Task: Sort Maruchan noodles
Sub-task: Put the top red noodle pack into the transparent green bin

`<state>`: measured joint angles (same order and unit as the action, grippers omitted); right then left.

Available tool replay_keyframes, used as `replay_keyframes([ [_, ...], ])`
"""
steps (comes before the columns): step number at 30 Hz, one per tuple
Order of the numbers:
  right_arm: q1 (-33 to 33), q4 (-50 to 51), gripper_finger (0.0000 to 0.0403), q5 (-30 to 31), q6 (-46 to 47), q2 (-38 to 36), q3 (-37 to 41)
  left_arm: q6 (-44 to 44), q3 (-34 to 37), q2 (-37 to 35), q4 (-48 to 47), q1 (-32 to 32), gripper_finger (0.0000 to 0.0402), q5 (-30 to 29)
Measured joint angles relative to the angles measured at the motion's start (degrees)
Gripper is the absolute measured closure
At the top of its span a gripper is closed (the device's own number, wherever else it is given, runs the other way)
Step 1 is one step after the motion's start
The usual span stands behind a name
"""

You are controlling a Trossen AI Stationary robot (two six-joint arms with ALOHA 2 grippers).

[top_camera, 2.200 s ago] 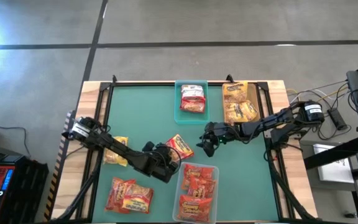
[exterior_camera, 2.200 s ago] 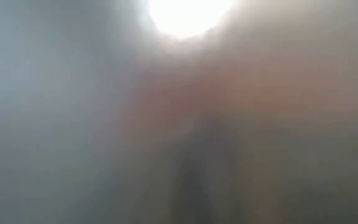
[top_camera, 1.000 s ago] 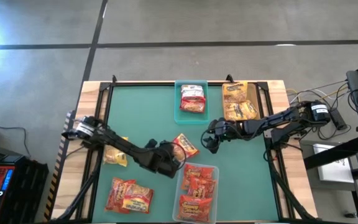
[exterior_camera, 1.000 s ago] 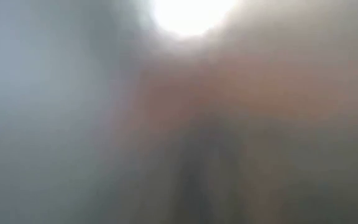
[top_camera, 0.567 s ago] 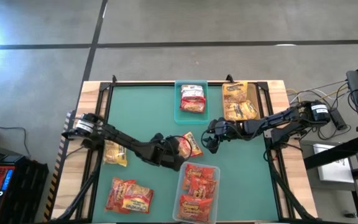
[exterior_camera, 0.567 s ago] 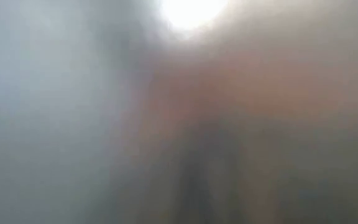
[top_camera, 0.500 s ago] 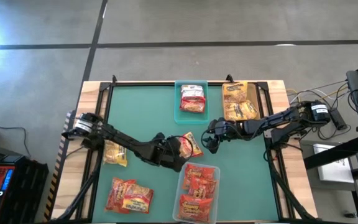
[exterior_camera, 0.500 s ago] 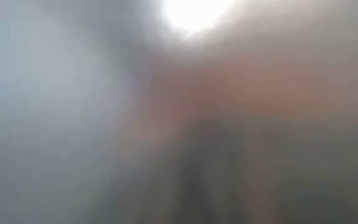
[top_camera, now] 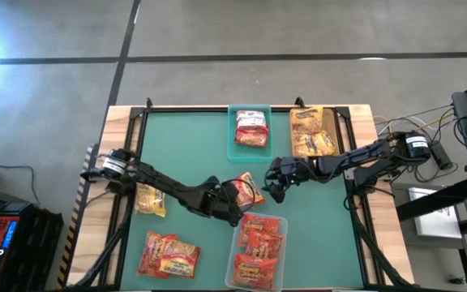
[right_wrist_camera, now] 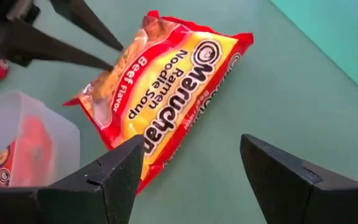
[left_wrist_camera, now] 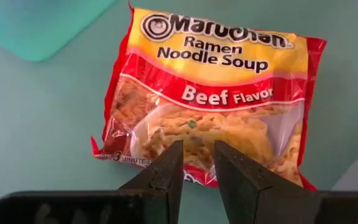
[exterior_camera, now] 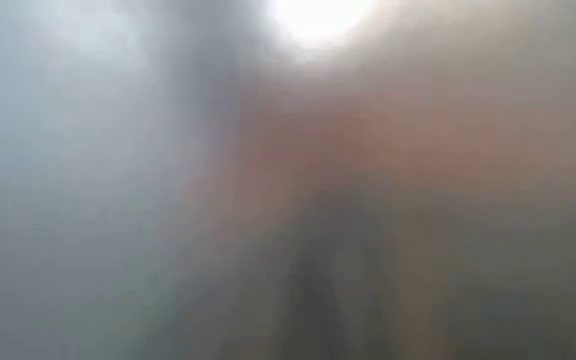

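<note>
My left hand pinches the beef packet mid-counter. My right hand waits wide open beside it. Three bins hold packets; two packets and a yellow one are left.

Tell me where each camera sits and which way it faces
High: overhead, straight down on the table; both arms show.
Low: table height, nothing legible.
Left wrist: behind the left gripper, facing the beef packet.
Right wrist: behind the open right gripper, facing the same packet, left fingers beyond.
Shared: that packet, in three views.
</note>
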<state>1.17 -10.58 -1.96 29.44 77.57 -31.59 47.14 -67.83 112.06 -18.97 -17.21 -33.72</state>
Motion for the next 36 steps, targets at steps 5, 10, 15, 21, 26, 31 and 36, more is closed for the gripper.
replay_keyframes([
  [5, 0.00, -2.59, 0.0127, 0.03, 0.83, 1.90, 0.00, 0.39, -0.13, 2.15, 0.47, 0.11, 0.0326, 0.66],
  [10, 0.00, -5.92, 0.0116, 0.40, 3.45, 5.22, 0.00, 0.85, -0.10, 2.62, 0.09, 0.13, 0.0326, 0.97],
  [15, 0.11, -10.97, 0.0108, 0.16, 4.54, 8.55, 0.00, 1.41, -0.07, 2.57, -1.27, 0.15, 0.0326, 1.94],
  [21, 0.66, -16.68, 0.0103, -0.36, 6.44, 12.07, -0.02, 1.59, 0.01, 2.64, -2.01, 0.17, 0.0326, 2.89],
  [26, 0.97, -22.82, 0.0101, -1.52, 7.20, 14.85, -0.02, 1.59, 0.35, 2.68, -2.32, 0.15, 0.0326, 3.79],
  [31, 1.51, -28.72, 0.0101, -3.56, 9.31, 17.96, -0.04, 1.77, 0.52, 2.89, -2.53, 0.15, 0.0326, 4.48],
  [36, 1.51, -33.14, 0.0101, -6.03, 10.66, 20.06, -0.13, 1.79, 0.52, 2.89, -2.48, 0.15, 0.0326, 4.12],
])
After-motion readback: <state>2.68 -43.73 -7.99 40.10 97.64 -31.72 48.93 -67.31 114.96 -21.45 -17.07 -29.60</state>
